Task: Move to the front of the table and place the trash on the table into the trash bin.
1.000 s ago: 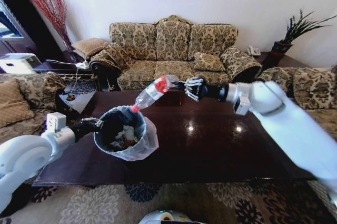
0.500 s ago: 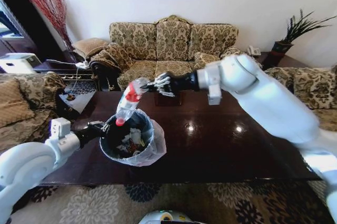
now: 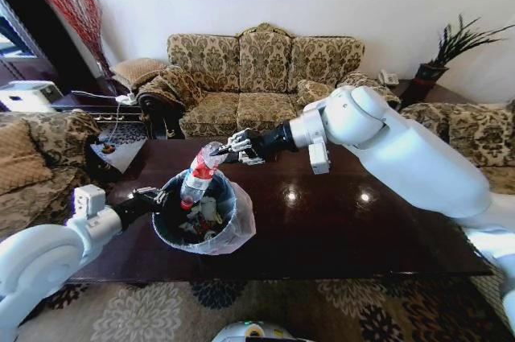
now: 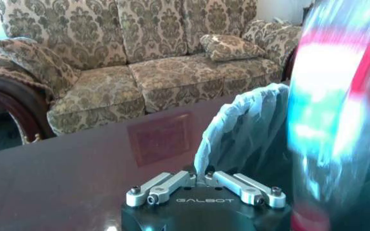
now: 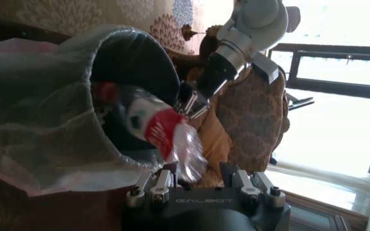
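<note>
While the right gripper releases the clear plastic bottle with red label — light, thin-walled, slippery — cap-down inside the bag-lined round black trash bin, the left gripper pinches its rim.

A long, dark, glossy wooden table stands on a patterned carpet in front of a sofa. Its polished top mirrors two bright ceiling lights near the middle, and a square inlay shows on the far side, by the sofa edge. The trash bin, round and black with a pale plastic bag folded over its rim, is at the table's left front part; whether it rests on the top or is held just above it cannot be told. Paper scraps and wrappers lie inside it. The rest of the visible top is bare wood.
</note>
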Robot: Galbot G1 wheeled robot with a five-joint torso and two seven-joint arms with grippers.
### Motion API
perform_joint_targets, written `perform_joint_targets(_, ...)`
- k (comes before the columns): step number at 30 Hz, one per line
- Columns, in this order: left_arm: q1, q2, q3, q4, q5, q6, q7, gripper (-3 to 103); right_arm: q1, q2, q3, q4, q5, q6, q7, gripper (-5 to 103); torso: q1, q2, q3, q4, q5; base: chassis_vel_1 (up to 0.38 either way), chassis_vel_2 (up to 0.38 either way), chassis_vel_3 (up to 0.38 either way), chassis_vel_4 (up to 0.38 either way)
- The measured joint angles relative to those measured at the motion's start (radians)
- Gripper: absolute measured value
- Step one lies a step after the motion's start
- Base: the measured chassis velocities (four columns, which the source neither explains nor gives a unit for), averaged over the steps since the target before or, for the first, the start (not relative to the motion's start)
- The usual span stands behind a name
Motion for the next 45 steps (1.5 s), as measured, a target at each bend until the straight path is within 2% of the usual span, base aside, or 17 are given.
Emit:
perform_joint_targets(2,0.000,-0.001,0.000,-0.001,0.000,0.000,0.000,0,-0.001,-0.001,0.000,0.001,0.001,0.000,0.007,41,0.000,0.000,0.000,0.0000,0.0000,0.000,0.000,0.000,0.000)
perform_joint_targets(3,0.002,-0.004,-0.001,-0.003,0.001,0.000,0.000,0,-0.005,-0.001,0.000,0.001,0.001,-0.001,0.019,52,0.000,0.000,0.000,0.0001,-0.0002,0.000,0.000,0.000,0.000)
perform_joint_targets(8,0.008,-0.019,-0.005,-0.007,0.005,0.001,0.000,0,-0.031,-0.009,0.018,0.001,0.007,-0.013,0.048,69,0.000,0.000,0.000,0.0007,-0.0003,0.000,0.000,0.000,0.000)
perform_joint_targets(12,0.018,-0.038,-0.031,-0.006,0.014,0.014,0.000,0,-0.148,-0.079,0.119,0.019,0.085,-0.107,0.106,80,0.000,0.000,0.000,0.0006,-0.0006,0.000,0.000,0.000,0.000)
perform_joint_targets(14,0.030,-0.066,-0.069,-0.007,0.022,0.022,-0.006,0,-0.311,-0.171,0.208,0.057,0.214,-0.247,0.274,90,0.000,0.000,0.000,-0.0001,0.0006,0.000,0.000,0.000,0.000)
perform_joint_targets(16,0.043,-0.104,-0.138,-0.007,0.014,0.031,-0.013,0,-0.588,-0.207,0.442,0.118,0.349,-0.419,0.507,99,0.000,0.000,0.000,-0.0005,0.0003,0.000,0.000,0.000,0.000)
perform_joint_targets(17,0.043,-0.104,-0.138,-0.007,0.014,0.031,-0.013,0,-0.588,-0.207,0.442,0.118,0.349,-0.419,0.507,99,0.000,0.000,0.000,-0.0005,0.0003,0.000,0.000,0.000,0.000)
perform_joint_targets(19,0.038,-0.135,-0.194,-0.004,-0.031,0.049,-0.034,0,-0.861,-0.188,0.637,0.181,0.427,-0.527,0.694,100,0.000,0.000,0.000,0.0000,0.0012,0.000,0.000,0.000,0.000)
perform_joint_targets(23,0.034,-0.171,-0.283,0.002,-0.083,0.070,-0.058,0,-1.115,-0.150,0.818,0.244,0.488,-0.571,0.818,100,0.000,0.000,0.000,-0.0001,-0.0006,0.000,0.000,0.000,0.000)
perform_joint_targets(26,0.051,-0.204,-0.382,0.011,-0.128,0.077,-0.063,0,-1.281,-0.098,0.930,0.280,0.506,-0.574,0.892,100,0.000,0.000,0.000,-0.0002,-0.0005,0.000,0.000,0.000,0.000)
perform_joint_targets(30,0.100,-0.280,-0.547,0.030,-0.193,0.079,-0.063,0,-1.447,0.056,1.029,0.295,0.554,-0.548,0.982,100,0.000,0.000,0.000,0.0002,0.0007,0.000,0.000,0.000,0.000)
perform_joint_targets(32,0.123,-0.379,-0.618,0.042,-0.171,0.066,-0.048,0,-1.528,0.191,1.063,0.282,0.546,-0.497,1.003,100,0.000,0.000,0.000,0.0002,0.0002,0.000,0.000,0.000,0.000)
perform_joint_targets(33,0.123,-0.379,-0.618,0.042,-0.171,0.066,-0.048,0,-1.528,0.191,1.063,0.282,0.546,-0.497,1.003,100,0.000,0.000,0.000,0.0002,0.0002,0.000,0.000,0.000,0.000)
perform_joint_targets(35,0.123,-0.513,-0.645,0.052,-0.116,0.044,-0.031,0,-1.592,0.273,1.066,0.269,0.498,-0.438,1.000,100,0.000,0.000,0.000,0.0004,-0.0007,0.000,0.000,0.000,0.000)
perform_joint_targets(36,0.123,-0.513,-0.645,0.052,-0.116,0.044,-0.031,0,-1.592,0.273,1.066,0.269,0.498,-0.438,1.000,100,0.000,0.000,0.000,0.0004,-0.0007,0.000,0.000,0.000,0.000)
perform_joint_targets(39,0.105,-0.667,-0.661,0.058,-0.069,0.020,-0.012,0,-1.650,0.329,1.055,0.261,0.457,-0.389,0.988,100,0.000,0.000,0.000,0.0014,-0.0008,0.000,0.000,0.000,0.000)
perform_joint_targets(45,0.071,-0.804,-0.631,0.072,-0.030,-0.009,0.000,0,-1.755,0.382,1.060,0.268,0.408,-0.308,0.974,100,0.000,0.000,0.000,-0.0008,-0.0002,0.000,0.000,0.000,0.000)
